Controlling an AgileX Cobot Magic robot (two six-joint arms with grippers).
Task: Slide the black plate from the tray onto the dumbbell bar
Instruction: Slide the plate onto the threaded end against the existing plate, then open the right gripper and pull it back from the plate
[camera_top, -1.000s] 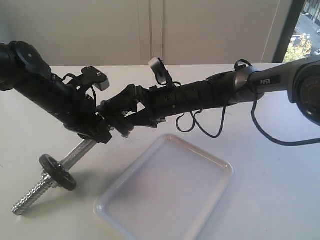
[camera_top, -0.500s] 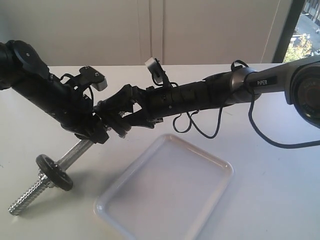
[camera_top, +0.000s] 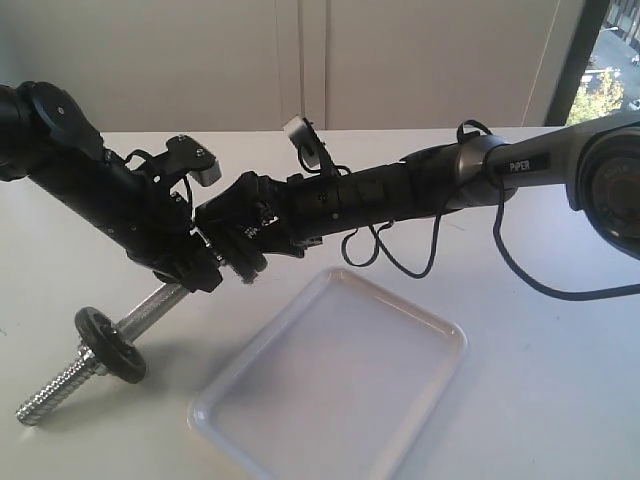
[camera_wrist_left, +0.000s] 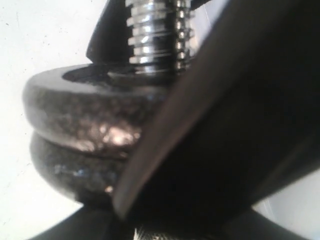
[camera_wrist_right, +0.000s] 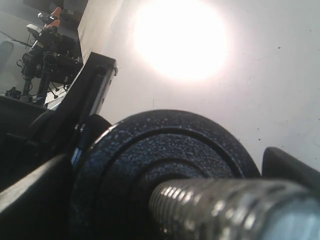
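My left gripper (camera_top: 196, 268) is shut on the knurled middle of the dumbbell bar (camera_top: 150, 310) and holds it tilted. The bar's lower threaded end (camera_top: 50, 395) carries a dark disc (camera_top: 110, 345). At the upper end, my right gripper (camera_top: 238, 250) is shut on the black plate (camera_wrist_right: 150, 155). In the right wrist view the threaded rod (camera_wrist_right: 225, 210) passes through the plate's centre hole, with a finger on each side. The left wrist view shows two stacked dark disc edges (camera_wrist_left: 85, 125) on the thread (camera_wrist_left: 155, 35), behind a dark finger (camera_wrist_left: 225, 125). The white tray (camera_top: 400, 330) holds nothing.
The tray lies on the white table (camera_top: 560, 400), just below and right of the meeting grippers. Loose black cables (camera_top: 400, 255) hang under the right arm (camera_top: 420, 190). The wall and a window (camera_top: 610, 70) stand behind.
The right gripper has moved left toward the left gripper, carrying the plate further along the bar's upper end. The bar's lower end has shifted slightly left.
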